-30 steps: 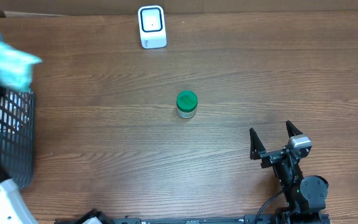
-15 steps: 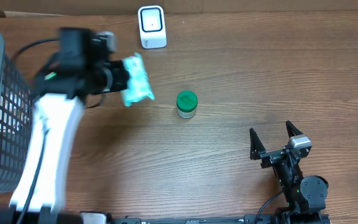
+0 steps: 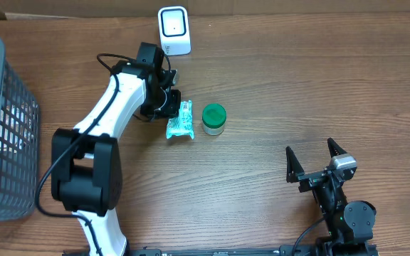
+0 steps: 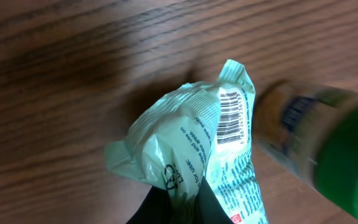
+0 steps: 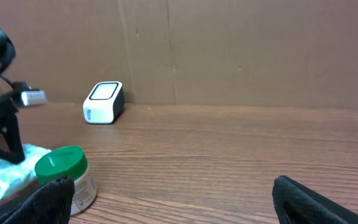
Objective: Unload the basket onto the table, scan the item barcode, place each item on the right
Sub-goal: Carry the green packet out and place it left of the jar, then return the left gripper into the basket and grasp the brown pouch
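The item is a crumpled light green packet (image 3: 180, 121) with a printed barcode (image 4: 230, 115) facing the left wrist camera. My left gripper (image 3: 168, 107) is shut on the packet's lower end (image 4: 191, 137), with the dark fingers pinching the plastic. It holds the packet low over the table, just left of a green-lidded jar (image 3: 213, 119). The white scanner (image 3: 174, 30) stands at the back edge, a short way behind the packet. My right gripper (image 3: 310, 148) stands open and holds nothing near the front right; its wrist view shows the jar (image 5: 64, 174) and the scanner (image 5: 103, 102).
A dark wire basket (image 3: 6, 128) with some things inside stands at the left edge. The white left arm (image 3: 112, 107) reaches diagonally from the front left towards the scanner. A cardboard wall (image 5: 229, 50) runs behind the table.
My left arm has swung from the basket at the left to the table's middle with the green packet, and it now sits beside the jar. The right arm has stayed still.
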Robot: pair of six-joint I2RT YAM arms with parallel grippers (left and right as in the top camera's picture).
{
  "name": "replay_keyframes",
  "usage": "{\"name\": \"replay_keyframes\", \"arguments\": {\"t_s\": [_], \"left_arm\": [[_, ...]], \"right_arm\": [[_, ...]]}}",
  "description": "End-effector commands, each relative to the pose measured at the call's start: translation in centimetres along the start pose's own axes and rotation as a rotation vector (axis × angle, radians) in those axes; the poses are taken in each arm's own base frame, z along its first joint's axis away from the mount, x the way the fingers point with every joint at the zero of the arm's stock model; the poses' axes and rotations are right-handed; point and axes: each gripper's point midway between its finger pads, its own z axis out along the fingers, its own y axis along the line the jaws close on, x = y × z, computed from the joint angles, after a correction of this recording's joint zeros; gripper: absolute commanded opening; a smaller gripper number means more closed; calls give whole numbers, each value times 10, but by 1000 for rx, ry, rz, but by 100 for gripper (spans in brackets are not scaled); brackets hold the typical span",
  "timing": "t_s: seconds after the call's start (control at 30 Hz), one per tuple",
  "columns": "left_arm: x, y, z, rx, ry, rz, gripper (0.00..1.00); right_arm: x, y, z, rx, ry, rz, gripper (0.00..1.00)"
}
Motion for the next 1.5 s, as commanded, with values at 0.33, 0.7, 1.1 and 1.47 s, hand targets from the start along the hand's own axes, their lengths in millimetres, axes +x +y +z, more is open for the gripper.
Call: {"name": "replay_keyframes", "arguments": {"t_s": [0.33,0.7,1.1,1.47], "left_arm": [[-3,2,5,7,10,-43,76],[-53,-17,-138,11,-206,-39,69],[-13,38,-344,-175,-604,-258,72],[64,155,-407,-294,-727,-745,73]], "right_arm": [[3,2,0,-10,0,5,100],[3,2,0,-10,0,5,100],[3,2,0,-10,0,5,100],[3,2,0,-9,0,5,100]]}}
